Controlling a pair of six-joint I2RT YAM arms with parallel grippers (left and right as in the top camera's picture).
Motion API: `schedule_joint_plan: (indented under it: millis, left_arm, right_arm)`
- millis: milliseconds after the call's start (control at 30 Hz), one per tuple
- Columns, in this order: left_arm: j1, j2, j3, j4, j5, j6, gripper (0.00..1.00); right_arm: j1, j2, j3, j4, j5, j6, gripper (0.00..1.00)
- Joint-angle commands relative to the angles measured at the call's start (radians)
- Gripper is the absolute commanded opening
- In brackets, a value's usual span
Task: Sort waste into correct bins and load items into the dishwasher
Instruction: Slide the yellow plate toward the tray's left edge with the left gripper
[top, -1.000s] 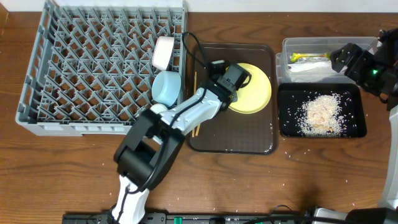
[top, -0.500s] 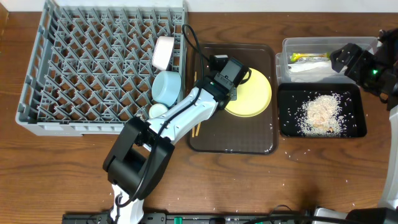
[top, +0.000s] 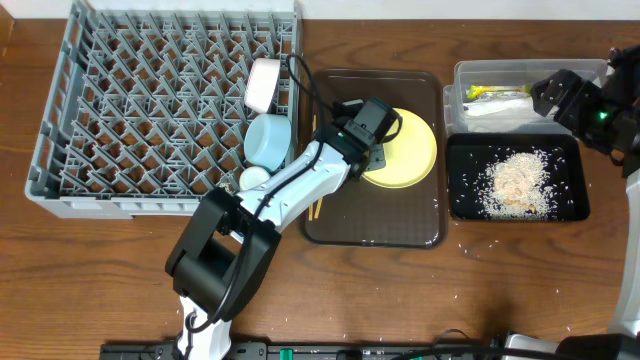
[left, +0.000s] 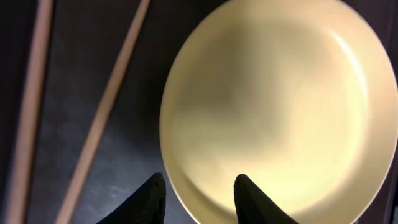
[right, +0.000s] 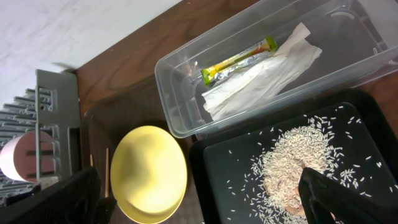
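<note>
Pale yellow plate (top: 412, 150) flat on the brown tray (top: 400, 225), just right of two wooden chopsticks (left: 102, 118). Left pincer (left: 198, 196) partly open and low over the plate's rim, one fingertip above the plate, the other above the tray, gripping nothing. Right pincer (right: 202, 202) spread wide and empty, up above the clear tub (top: 458, 105). Snack wrapper (right: 239, 60) and napkin (right: 261, 78) inside that tub. Rice (top: 520, 180) heaped in the black tray (top: 575, 210). Light blue bowl (top: 268, 140) at the grey rack's (top: 150, 110) right edge.
</note>
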Motion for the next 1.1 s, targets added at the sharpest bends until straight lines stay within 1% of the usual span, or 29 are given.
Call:
schedule_joint_plan:
  millis: [0,100,233,300,500,900,1067]
  left_arm:
    - [0.011,0.01,-0.034,0.02,0.023,-0.074,0.42]
    - [0.021,0.039,-0.049,0.046,0.022,-0.129,0.47]
    - [0.036,0.047,-0.061,0.084,0.021,-0.129,0.49]
    - [0.045,0.048,-0.063,0.116,0.021,-0.127,0.54]
    - [0.046,0.077,-0.083,0.206,0.029,-0.114,0.59]
    - [0.064,0.154,-0.084,0.28,0.08,-0.114,0.6]
    - [0.066,0.211,-0.083,0.332,0.15,-0.114,0.57]
  right_arm:
    - [-0.003,-0.005,0.017,-0.001,-0.008,0.006,0.99]
    - [-0.003,-0.005,0.017,-0.001,-0.008,0.006,0.99]
    - [-0.003,-0.005,0.017,-0.001,-0.007,0.006,0.99]
    - [-0.003,-0.005,0.017,-0.001,-0.007,0.006,0.99]
    - [-0.003,-0.005,0.017,-0.001,-0.007,0.006,0.99]
    - [-0.003,-0.005,0.017,-0.001,-0.007,0.006,0.99]
    - [-0.003,-0.005,0.017,-0.001,-0.007,0.006,0.99]
